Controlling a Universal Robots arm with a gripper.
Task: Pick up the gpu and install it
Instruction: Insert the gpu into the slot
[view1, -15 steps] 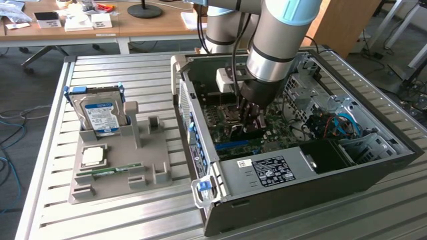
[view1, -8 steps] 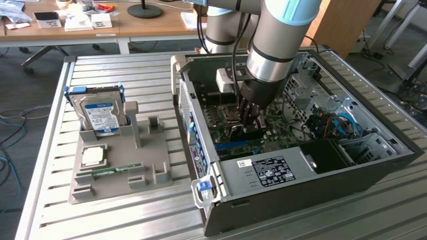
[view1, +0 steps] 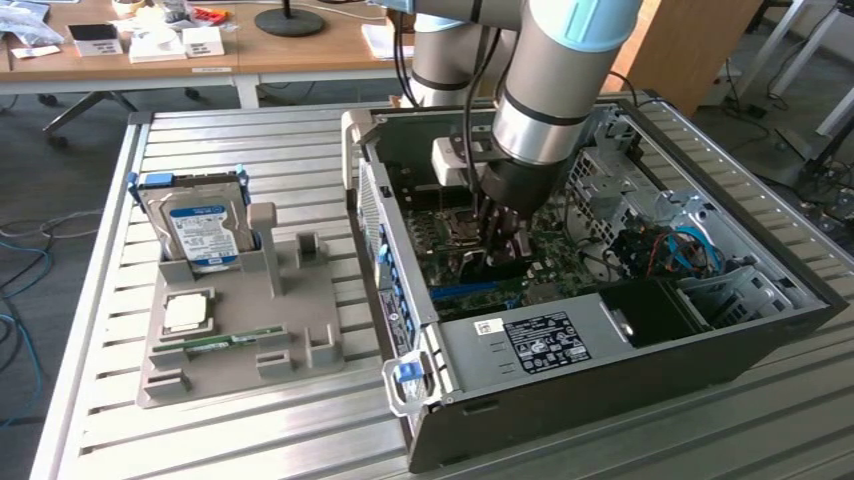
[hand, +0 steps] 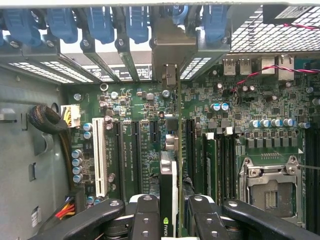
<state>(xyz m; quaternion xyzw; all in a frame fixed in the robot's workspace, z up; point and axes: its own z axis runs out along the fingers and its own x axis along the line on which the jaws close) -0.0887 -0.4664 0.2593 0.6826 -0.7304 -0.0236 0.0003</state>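
Observation:
The gpu (hand: 169, 187) is seen edge-on in the wrist view, a thin dark card standing upright over the green motherboard (hand: 135, 107). Its metal bracket end (hand: 170, 75) reaches the rear slot openings of the case. My gripper (hand: 170, 222) is shut on the card, with one black finger (hand: 145, 220) on each side of it. In the exterior view my gripper (view1: 501, 235) is lowered inside the open computer case (view1: 534, 400), and the dark gpu (view1: 483, 265) sits just above the board's expansion slots.
A grey parts holder (view1: 240, 360) at the exterior view's left carries a hard drive (view1: 200, 230), a processor chip (view1: 187, 312) and a memory stick (view1: 220, 343). Blue slot latches (hand: 100, 22), a white slot (hand: 99, 155) and the processor socket (hand: 272, 190) surround the card.

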